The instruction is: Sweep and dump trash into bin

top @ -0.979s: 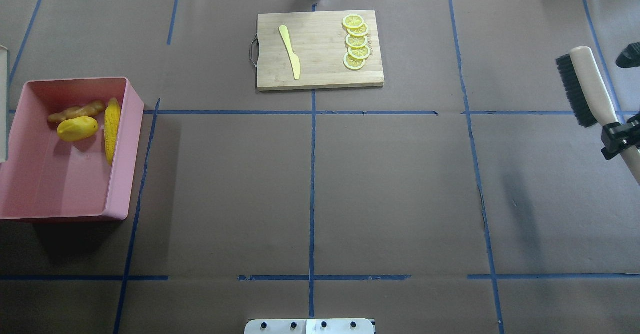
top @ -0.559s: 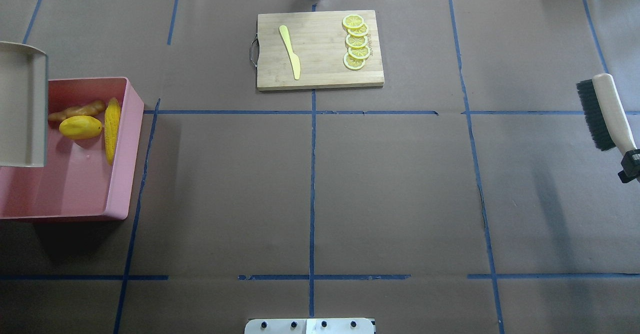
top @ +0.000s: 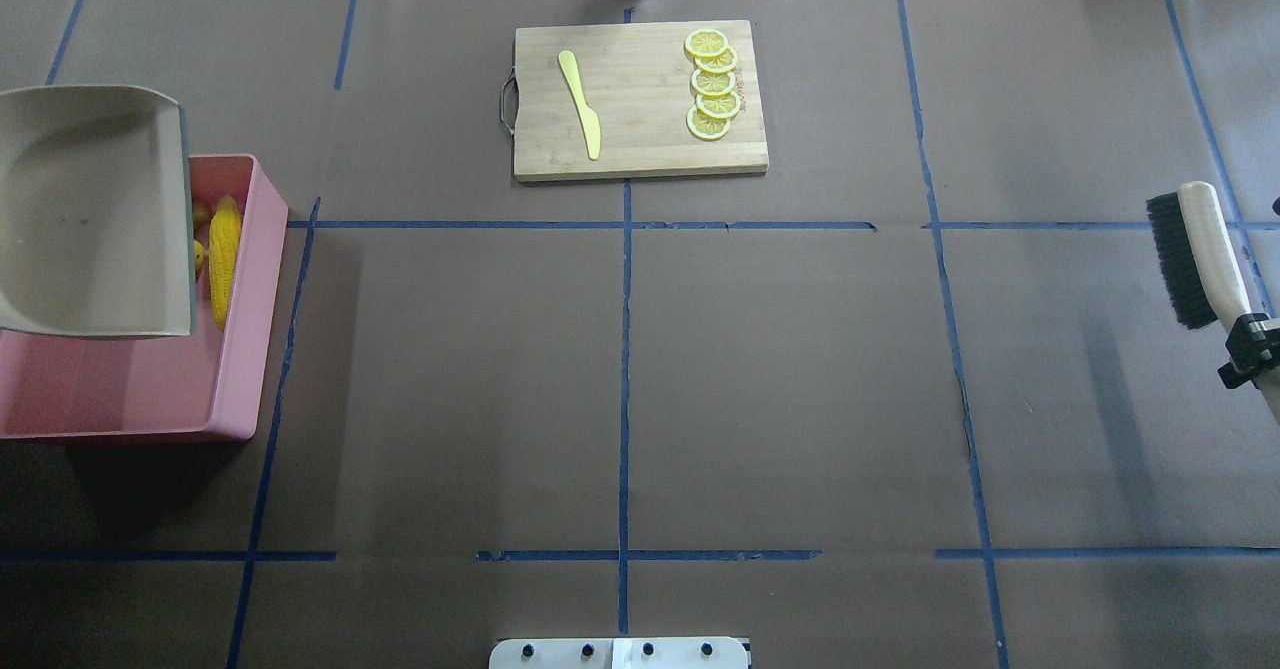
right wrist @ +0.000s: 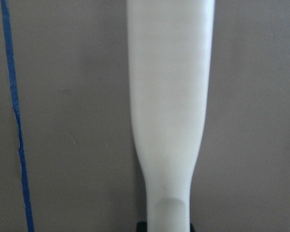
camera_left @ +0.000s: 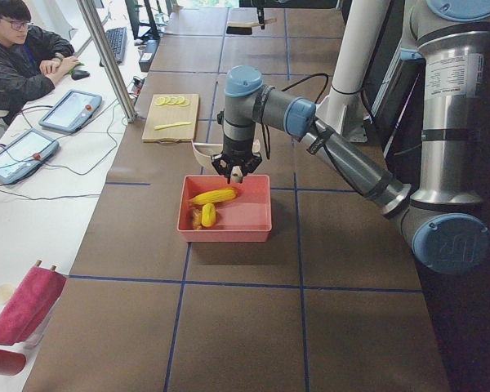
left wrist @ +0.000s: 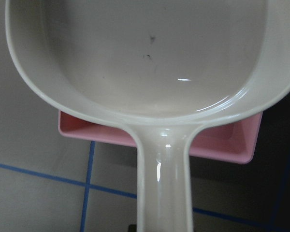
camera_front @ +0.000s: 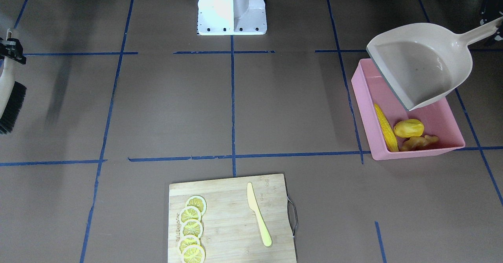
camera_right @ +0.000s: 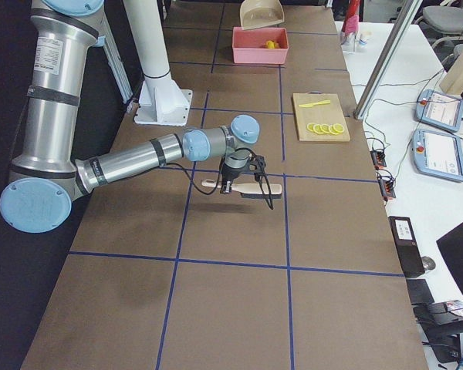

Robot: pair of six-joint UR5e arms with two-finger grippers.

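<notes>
While the pink bin [camera_front: 359, 109] sits at nine o'clock in the overhead view, the dustpan [camera_front: 420, 64] hangs tilted above it, its handle clamped by the left gripper [camera_left: 235, 167]. At three o'clock the right gripper [top: 1248, 351] grips the brush [top: 1195, 249]. Inside the bin lie the corn [camera_front: 386, 128], yellow lump [camera_front: 408, 128] and ginger [camera_front: 418, 142].
</notes>
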